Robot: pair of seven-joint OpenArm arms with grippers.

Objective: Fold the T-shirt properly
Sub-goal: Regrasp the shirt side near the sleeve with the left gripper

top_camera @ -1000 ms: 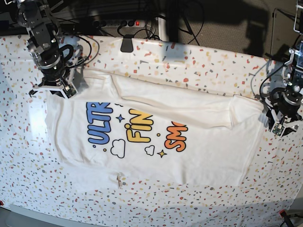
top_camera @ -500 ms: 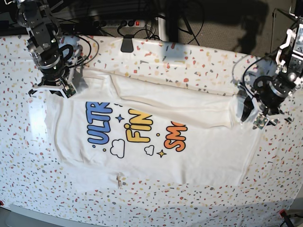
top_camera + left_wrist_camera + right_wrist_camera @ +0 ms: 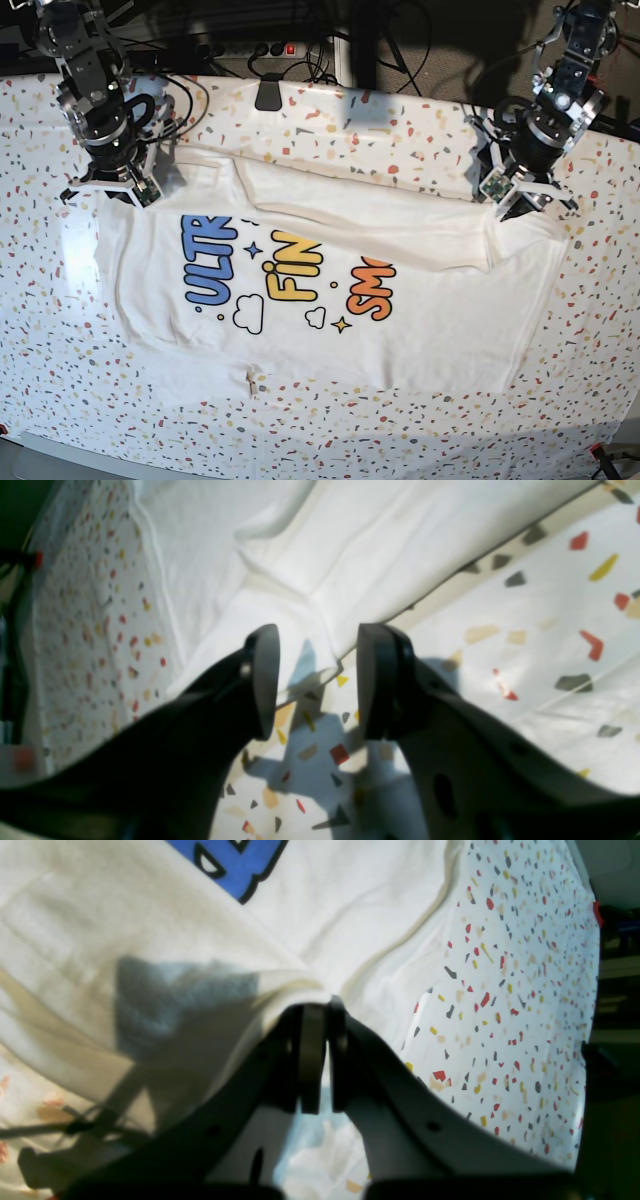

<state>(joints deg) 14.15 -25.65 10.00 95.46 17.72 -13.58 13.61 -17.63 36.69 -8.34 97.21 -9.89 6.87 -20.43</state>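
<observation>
The white T-shirt (image 3: 420,300) lies flat on the speckled tablecloth (image 3: 400,120), print up, its top part folded down over the print. My right gripper (image 3: 112,190) is at the shirt's upper left corner; in the right wrist view it (image 3: 325,1060) is shut on a raised fold of the shirt (image 3: 150,940) near a blue letter (image 3: 235,860). My left gripper (image 3: 508,200) is at the shirt's upper right corner. In the left wrist view it (image 3: 317,680) is open and low over the table, with the shirt's corner (image 3: 320,650) reaching between the fingertips.
A black clip (image 3: 268,92) sits at the table's back edge, with cables and a power strip (image 3: 250,48) behind it. A small black tag (image 3: 250,380) shows at the shirt's near edge. Bare tablecloth surrounds the shirt.
My left arm has swung from the table's right edge up and left to the shirt's upper right corner. My right gripper has stayed in place, holding the shirt.
</observation>
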